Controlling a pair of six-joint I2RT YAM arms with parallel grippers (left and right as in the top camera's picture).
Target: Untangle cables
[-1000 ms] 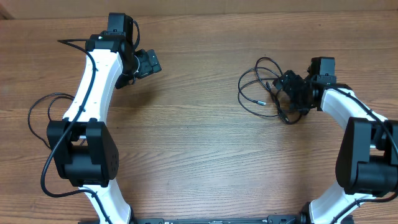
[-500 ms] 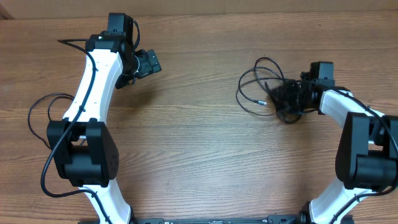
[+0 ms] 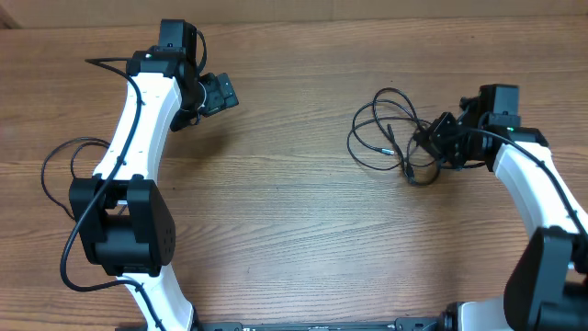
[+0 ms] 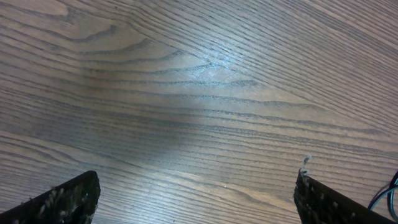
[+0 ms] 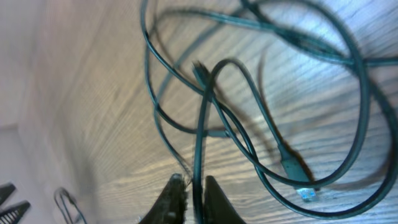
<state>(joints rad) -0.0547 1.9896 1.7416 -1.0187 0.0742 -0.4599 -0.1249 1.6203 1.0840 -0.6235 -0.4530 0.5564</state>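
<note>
The cables (image 5: 199, 130), a light, limp tangle of loose loops on the right side of the table (image 3: 294, 211), seem pinched by one strand, sensibly near a crossing, in the nearly closed right gripper (image 5: 192, 182), while the wide-open left gripper (image 4: 198, 186) hangs empty far left.

The overhead camera looks straight down on the brown wood-grain table (image 3: 303, 211). The left wrist camera faces that tabletop closely; the right wrist camera, also close, shares the thin black tangled cables (image 5: 290, 165) with overhead
</note>
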